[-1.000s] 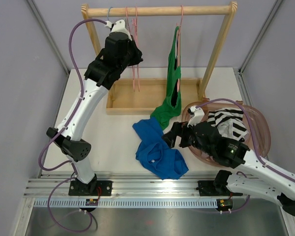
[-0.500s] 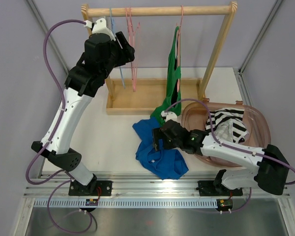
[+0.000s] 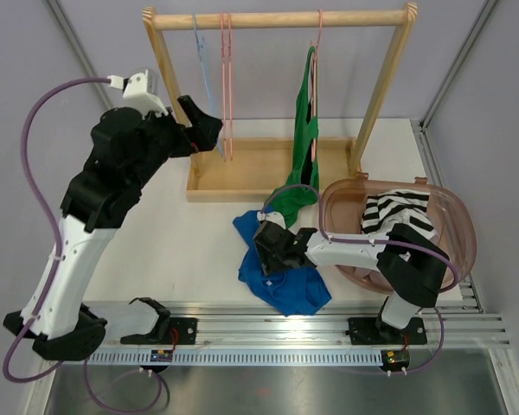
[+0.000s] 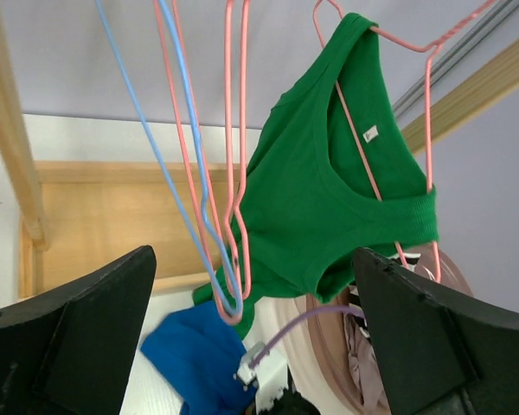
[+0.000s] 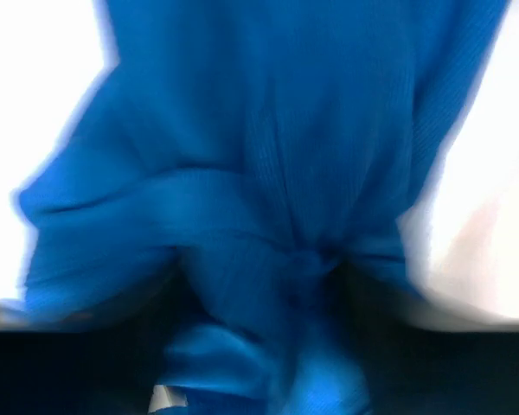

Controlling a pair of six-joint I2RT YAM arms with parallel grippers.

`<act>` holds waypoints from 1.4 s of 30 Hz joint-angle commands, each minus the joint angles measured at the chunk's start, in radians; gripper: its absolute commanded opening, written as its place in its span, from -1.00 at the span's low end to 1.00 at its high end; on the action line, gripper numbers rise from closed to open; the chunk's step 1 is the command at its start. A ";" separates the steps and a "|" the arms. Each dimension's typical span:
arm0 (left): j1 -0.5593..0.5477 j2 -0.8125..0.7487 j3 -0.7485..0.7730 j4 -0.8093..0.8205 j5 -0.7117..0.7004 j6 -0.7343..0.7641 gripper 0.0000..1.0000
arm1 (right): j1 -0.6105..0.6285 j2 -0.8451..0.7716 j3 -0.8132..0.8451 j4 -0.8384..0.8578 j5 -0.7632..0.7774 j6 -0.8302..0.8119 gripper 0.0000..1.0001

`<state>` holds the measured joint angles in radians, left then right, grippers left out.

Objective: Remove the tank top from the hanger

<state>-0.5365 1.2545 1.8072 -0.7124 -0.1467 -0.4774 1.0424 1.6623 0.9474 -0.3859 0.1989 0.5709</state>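
Note:
A green tank top (image 3: 304, 138) hangs on a pink hanger (image 3: 318, 52) from the wooden rail (image 3: 277, 17); the left wrist view shows the same tank top (image 4: 329, 190) and hanger (image 4: 415, 47). A blue tank top (image 3: 285, 281) lies crumpled on the table, off any hanger. My left gripper (image 3: 203, 130) is open and empty, left of the bare blue hanger (image 3: 203, 86), and nothing sits between the jaws of this gripper (image 4: 251, 346). My right gripper (image 3: 268, 249) presses down into the blue tank top (image 5: 268, 130), jaws apart with cloth bunched between them.
Two bare pink hangers (image 3: 227, 86) hang beside the blue one. A wooden tray (image 3: 242, 173) forms the rack's base. A pinkish clear basket (image 3: 454, 216) holding striped clothes stands at the right, close to the right arm.
My left gripper opened, let go at the rail and drew back up and left, leaving the blue hanger hanging. My right arm swung left from the basket onto the blue tank top.

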 commanded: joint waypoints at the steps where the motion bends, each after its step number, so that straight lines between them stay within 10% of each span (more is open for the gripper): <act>1: -0.002 -0.134 -0.093 0.031 -0.029 0.045 0.98 | 0.033 0.039 0.037 0.036 -0.026 -0.013 0.08; 6: -0.002 -0.373 -0.294 0.025 -0.102 0.091 0.98 | 0.061 -0.065 0.042 0.019 0.028 -0.020 -1.00; 20: 0.000 -0.718 -0.597 -0.120 -0.306 0.207 0.98 | 0.061 -0.633 0.234 -0.482 0.376 -0.028 -1.00; 32: 0.000 -0.770 -0.597 -0.150 -0.347 0.203 0.98 | 0.032 -0.647 0.560 -1.042 0.807 0.139 -1.00; 42: 0.000 -0.747 -0.585 -0.090 -0.219 0.168 0.98 | -0.583 -0.526 0.331 -0.592 0.519 -0.161 -1.00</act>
<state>-0.5362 0.4927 1.2057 -0.8730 -0.4316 -0.2943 0.5743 1.0737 1.3445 -1.1580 0.8215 0.4965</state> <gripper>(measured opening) 0.987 0.066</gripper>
